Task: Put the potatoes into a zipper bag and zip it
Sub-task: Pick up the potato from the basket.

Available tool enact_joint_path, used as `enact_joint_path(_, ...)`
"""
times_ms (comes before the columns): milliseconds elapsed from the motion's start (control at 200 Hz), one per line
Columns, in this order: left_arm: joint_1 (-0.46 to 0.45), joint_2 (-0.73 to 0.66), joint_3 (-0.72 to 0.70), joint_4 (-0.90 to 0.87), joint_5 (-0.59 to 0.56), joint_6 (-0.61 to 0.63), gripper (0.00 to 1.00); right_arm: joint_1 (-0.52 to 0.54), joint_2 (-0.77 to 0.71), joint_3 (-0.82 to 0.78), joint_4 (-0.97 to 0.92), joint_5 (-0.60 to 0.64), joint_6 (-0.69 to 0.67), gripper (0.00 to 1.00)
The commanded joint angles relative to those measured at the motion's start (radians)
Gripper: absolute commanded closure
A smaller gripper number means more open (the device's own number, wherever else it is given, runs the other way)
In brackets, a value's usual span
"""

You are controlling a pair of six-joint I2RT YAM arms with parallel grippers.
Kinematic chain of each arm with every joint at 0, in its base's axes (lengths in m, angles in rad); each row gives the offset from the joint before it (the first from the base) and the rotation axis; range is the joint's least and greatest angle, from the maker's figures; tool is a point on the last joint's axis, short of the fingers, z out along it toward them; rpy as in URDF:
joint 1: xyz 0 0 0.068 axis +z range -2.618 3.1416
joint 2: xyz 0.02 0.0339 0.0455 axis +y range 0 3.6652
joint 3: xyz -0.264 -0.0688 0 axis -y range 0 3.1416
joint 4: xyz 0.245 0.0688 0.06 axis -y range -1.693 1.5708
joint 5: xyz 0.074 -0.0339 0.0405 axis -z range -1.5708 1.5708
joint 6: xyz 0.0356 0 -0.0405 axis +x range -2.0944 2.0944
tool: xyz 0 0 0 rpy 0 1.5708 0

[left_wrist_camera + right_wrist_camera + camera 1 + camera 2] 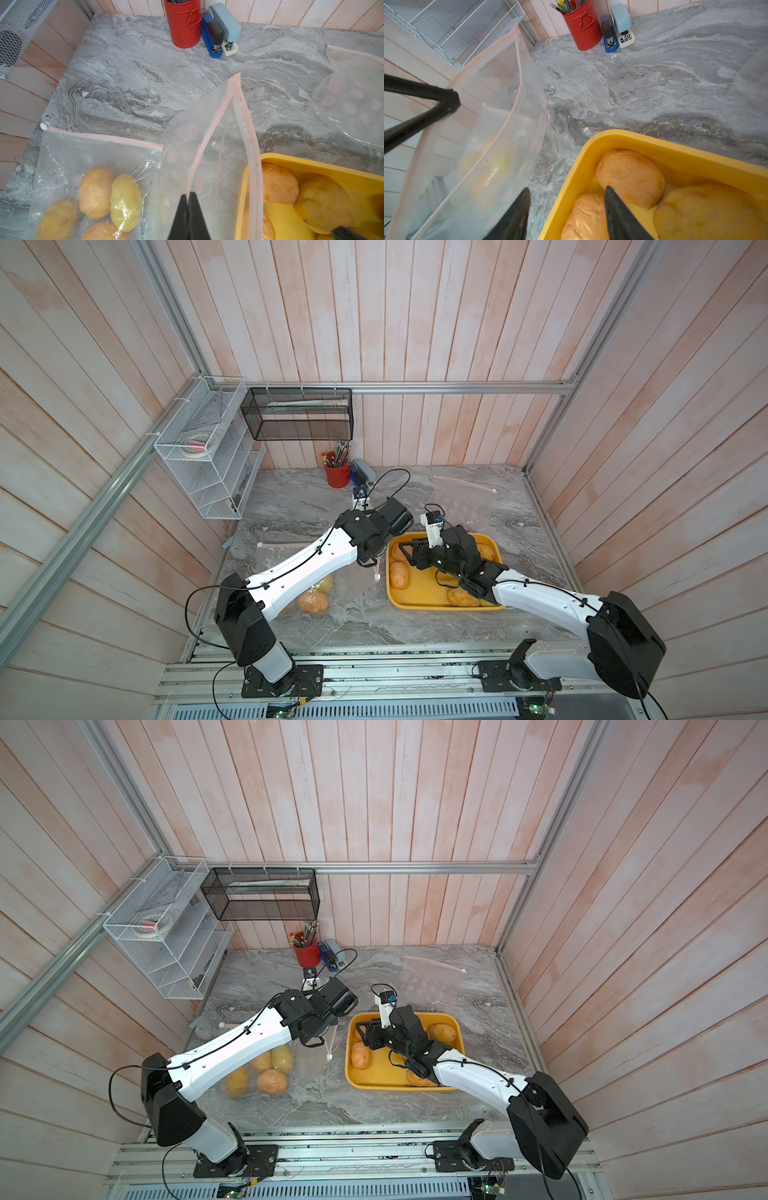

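**Bag Held Up by Its Zip, Right Gripper Parted Over the Tray**

The left gripper (188,197) is clamped on the pink zip strip of a clear zipper bag (207,149). Its two black fingers are pressed together with the plastic pinched between them, and the bag's mouth is lifted off the marble table (291,497). The right gripper (567,188) has its jaws well apart and grips nothing. One finger (618,214) reaches over the potatoes just inside the yellow tray (419,606), though whether it touches them cannot be told. The other finger hangs outside the tray's rim, on the side toward the held bag.

The potatoes (631,176) are split between two places. Several lie loose in the tray at the table's right side, partly hidden under the right arm in both top views. Four more sit inside a second clear bag (62,149) lying flat beneath the left arm, just beside the held one. A third bag (457,502) lies flat behind the tray, toward the back wall. A red pencil pot (337,477) and staplers (227,25) stand at the table's back edge.
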Motion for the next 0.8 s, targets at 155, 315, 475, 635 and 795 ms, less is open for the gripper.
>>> enact_joint_path(155, 0.017, 0.021, -0.006, 0.004, 0.016, -0.003, 1.0, 0.098, 0.08, -0.113, 0.012, 0.114, 0.102, 0.43)
enact_joint_path(315, 0.017, 0.011, -0.016, 0.02, 0.031, 0.012, 1.0, 0.103, 0.168, -0.092, 0.006, 0.113, 0.08, 0.44)
enact_joint_path(475, 0.019, 0.004, -0.023, 0.033, 0.041, 0.024, 1.0, 0.111, 0.228, -0.043, -0.023, 0.102, 0.062, 0.41)
enact_joint_path(635, 0.021, -0.003, -0.031, 0.045, 0.054, 0.033, 1.0, 0.118, 0.263, -0.02, -0.038, 0.111, 0.054, 0.2)
enact_joint_path(795, 0.023, -0.008, -0.04, 0.064, 0.07, 0.046, 1.0, 0.117, 0.287, -0.009, -0.039, 0.118, 0.053, 0.25)
